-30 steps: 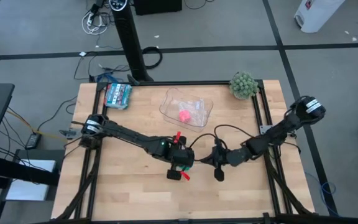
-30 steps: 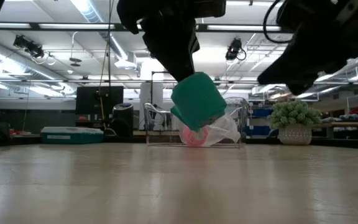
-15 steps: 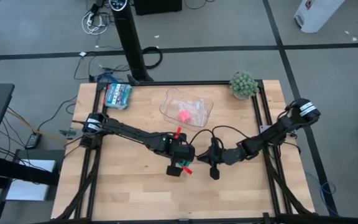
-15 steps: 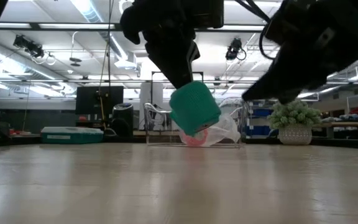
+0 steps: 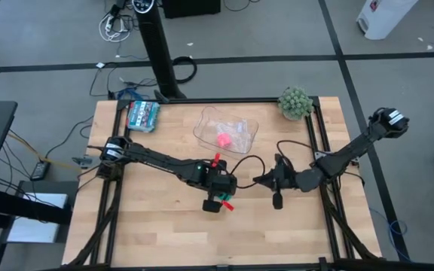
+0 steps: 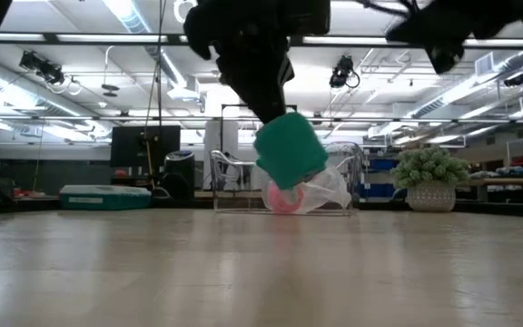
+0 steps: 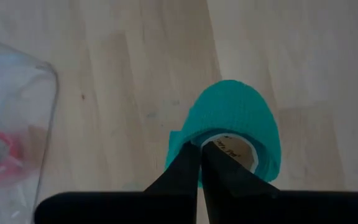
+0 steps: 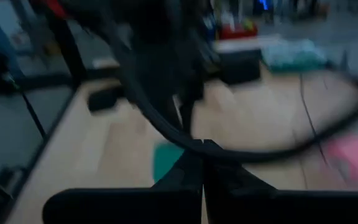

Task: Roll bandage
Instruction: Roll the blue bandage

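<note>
The bandage is a compact teal roll, wound around a pale cardboard core that shows at its open end in the left wrist view. It hangs tilted in the air above the wooden table, clear of the surface, roughly over the table's middle. The left gripper is clenched on the roll, its two dark fingers pressed together at the rim of the core, pinching the roll's wall. In the high view the same gripper sits at the end of the left arm, which stretches in from the table's left edge.

Behind the roll, toward the far side of the table, stands a clear plastic tray holding a small pink object and some crumpled clear film. The right gripper hovers just to the right of the roll, apart from it, its fingers closed on nothing. A flat teal-patterned packet lies near the far left corner, and a small potted plant stands at the far right corner.
</note>
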You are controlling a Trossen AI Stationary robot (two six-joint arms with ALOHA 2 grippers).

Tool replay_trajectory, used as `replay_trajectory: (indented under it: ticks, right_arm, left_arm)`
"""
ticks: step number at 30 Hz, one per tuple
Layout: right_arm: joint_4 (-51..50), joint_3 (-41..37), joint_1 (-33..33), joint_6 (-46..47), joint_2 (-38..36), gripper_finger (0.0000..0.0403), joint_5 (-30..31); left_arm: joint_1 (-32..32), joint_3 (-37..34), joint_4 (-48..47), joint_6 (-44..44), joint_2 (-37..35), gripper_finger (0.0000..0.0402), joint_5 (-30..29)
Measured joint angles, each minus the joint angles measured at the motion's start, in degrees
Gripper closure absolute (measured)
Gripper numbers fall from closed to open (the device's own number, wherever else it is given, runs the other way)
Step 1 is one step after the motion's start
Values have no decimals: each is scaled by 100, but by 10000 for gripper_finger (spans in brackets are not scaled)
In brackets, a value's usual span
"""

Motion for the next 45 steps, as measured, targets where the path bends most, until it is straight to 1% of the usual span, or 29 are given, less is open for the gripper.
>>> replay_trajectory:
  ticks: [2,4,10,14,17,19,25,32,35,37,38,40,41,43,45]
  right_arm:
    - [-528,-2,9,481,0,402,25]
    - [-800,-4,81,858,120,402,25]
    - [-699,-7,226,1359,831,402,-14]
    - [-252,-9,226,1301,1266,399,-20]
    - [-67,-9,186,1133,1392,398,-26]
    - [-38,-9,176,1085,1396,398,-54]
    - [-50,-9,114,997,1383,395,-178]
    - [-21,-9,57,971,1383,385,-183]
    - [14,-9,61,971,1383,384,-185]
    - [58,-9,61,971,1381,385,-185]
    - [96,-9,61,969,1381,385,-196]
    - [139,-9,61,971,1379,385,-218]
    - [139,-9,61,969,1379,385,-230]
    - [195,-9,55,969,1379,383,-292]
    - [221,-9,55,964,1379,381,-318]
  left_arm:
    - [0,-9,-184,-18,2,388,49]
    - [9,-9,-436,-30,2,388,59]
    - [172,-9,-1098,-150,2,388,62]
    - [474,-125,-1101,86,2,388,22]
    - [719,-134,-1067,132,7,388,10]
    - [804,-134,-989,137,7,388,194]
    - [813,-132,-1019,287,57,388,679]
    - [553,-134,-1093,251,257,388,983]
    - [419,-125,-1139,281,359,388,978]
    - [354,-125,-1137,290,369,387,867]
    - [328,-125,-1122,292,369,386,797]
    - [286,-120,-1077,225,378,382,479]
    - [262,-93,-1098,206,380,377,385]
    - [241,-31,-1097,206,391,360,408]
    - [221,-22,-1056,206,393,333,474]
